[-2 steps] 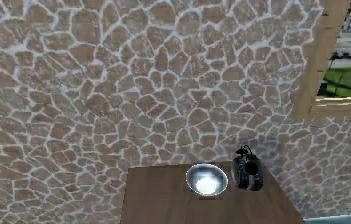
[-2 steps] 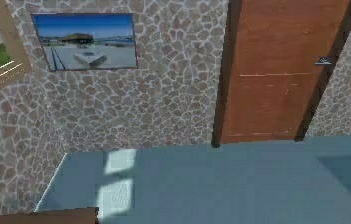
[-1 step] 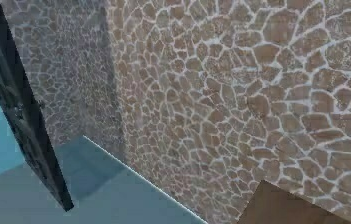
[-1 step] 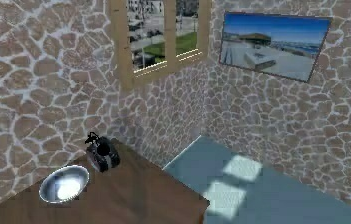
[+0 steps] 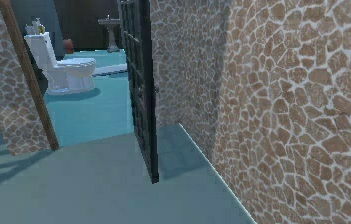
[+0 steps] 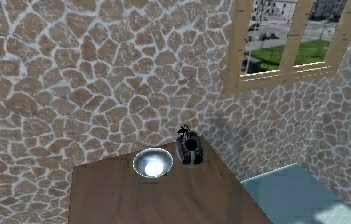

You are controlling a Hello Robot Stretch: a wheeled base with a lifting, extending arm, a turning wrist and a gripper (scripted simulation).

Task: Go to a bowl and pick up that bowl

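Bowl (image 6: 153, 163) sat on a wooden table (image 6: 133, 205), close to the table's far edge where it meets the stone wall (image 6: 83, 80), about midway along that edge. It stood upright, mouth up.

Handling, judged from looks:
- Shiny grey, likely metal, so stiff, probably light and not fragile.
- Smooth rounded sides looked slippery and liable to slide under a sideways push.
- The rim was the best place to take hold, one finger inside and one outside, on the side away from the neighbouring thing.
- An unsteady grip could tip it or skate it toward the wall.

Contents: the inside showed a bright sheen and nothing could be made out in it. Probably empty, so little spill risk in a lift.

A small dark object (image 6: 190, 150) stood just beside the bowl, toward the table's far corner on the arm side view's right. Could not tell whether the two touched, and its kind was unclear. It crowded that side of the rim.

Claw: could not tell whether released, clenched or grasping anything.

Surroundings:
- A wood-framed window (image 6: 283, 45) was set in the wall beyond that corner.
- In the forward view a dark door (image 5: 141, 90) stood open onto a teal-floored room with a white toilet (image 5: 68, 70) and a pedestal basin (image 5: 110, 28).
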